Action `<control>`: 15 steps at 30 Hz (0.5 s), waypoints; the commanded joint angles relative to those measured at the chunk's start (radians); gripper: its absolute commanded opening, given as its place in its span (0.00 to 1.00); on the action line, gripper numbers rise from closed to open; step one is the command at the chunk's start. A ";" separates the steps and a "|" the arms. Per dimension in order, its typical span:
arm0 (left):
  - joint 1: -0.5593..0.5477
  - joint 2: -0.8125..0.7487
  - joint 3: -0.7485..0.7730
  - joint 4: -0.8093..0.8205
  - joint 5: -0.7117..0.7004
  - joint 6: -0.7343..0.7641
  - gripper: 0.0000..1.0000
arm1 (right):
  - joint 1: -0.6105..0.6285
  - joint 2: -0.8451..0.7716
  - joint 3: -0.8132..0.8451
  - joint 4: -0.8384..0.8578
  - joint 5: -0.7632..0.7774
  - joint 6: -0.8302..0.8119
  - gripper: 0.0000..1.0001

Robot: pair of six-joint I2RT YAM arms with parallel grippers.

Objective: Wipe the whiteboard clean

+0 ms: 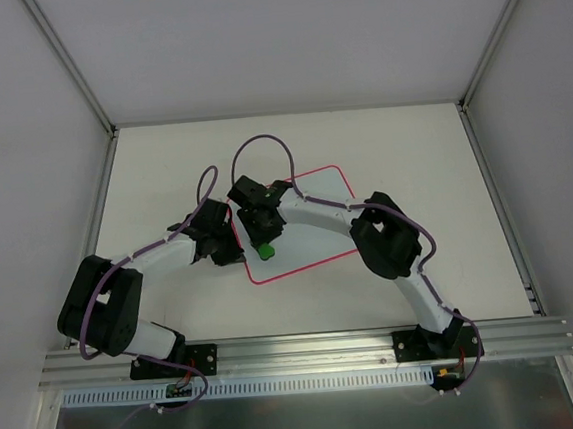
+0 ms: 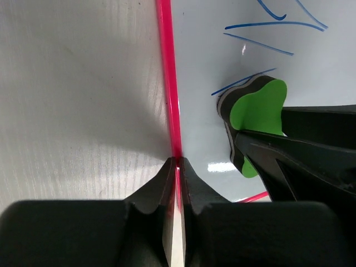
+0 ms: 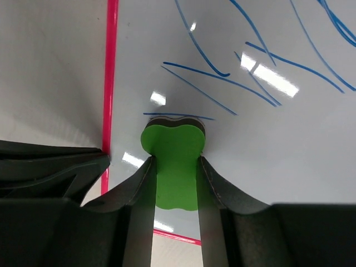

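Observation:
The whiteboard (image 1: 319, 247), pale with a red rim, lies flat in the middle of the table. It shows in the right wrist view (image 3: 267, 122) with several blue pen strokes, and in the left wrist view (image 2: 222, 55). My right gripper (image 3: 173, 167) is shut on a green eraser block (image 3: 173, 153) with a dark felt underside, pressed on the board near its left rim; the block also shows from above (image 1: 265, 247) and in the left wrist view (image 2: 256, 111). My left gripper (image 2: 177, 164) is shut on the board's red left rim (image 2: 169, 83).
The white table (image 1: 163, 175) is enclosed by pale walls on three sides, with metal rails along its left and right edges. An aluminium rail (image 1: 308, 348) at the near edge carries both arm bases. The two grippers sit close together at the board's left edge.

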 commanded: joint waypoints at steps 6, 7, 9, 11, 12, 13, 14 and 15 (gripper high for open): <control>-0.016 -0.047 0.026 -0.079 -0.048 0.000 0.38 | -0.039 -0.131 -0.079 -0.058 0.101 -0.020 0.52; -0.017 -0.051 0.035 -0.085 -0.054 -0.002 0.43 | -0.047 -0.145 -0.080 -0.058 0.101 -0.025 0.56; -0.016 -0.065 0.062 -0.103 -0.072 -0.002 0.59 | -0.055 -0.180 -0.090 -0.059 0.085 -0.034 0.65; -0.017 -0.082 0.081 -0.132 -0.083 -0.008 0.67 | -0.074 -0.209 -0.106 -0.056 0.075 -0.036 0.74; -0.019 -0.088 0.096 -0.142 -0.083 -0.011 0.72 | -0.082 -0.238 -0.117 -0.056 0.074 -0.046 0.75; -0.017 -0.100 0.104 -0.154 -0.084 -0.018 0.78 | -0.105 -0.254 -0.143 -0.058 0.075 -0.050 0.75; -0.019 -0.103 0.110 -0.160 -0.083 -0.023 0.80 | -0.122 -0.270 -0.163 -0.055 0.089 -0.051 0.75; -0.019 -0.106 0.121 -0.163 -0.083 -0.029 0.84 | -0.143 -0.306 -0.189 -0.050 0.091 -0.053 0.74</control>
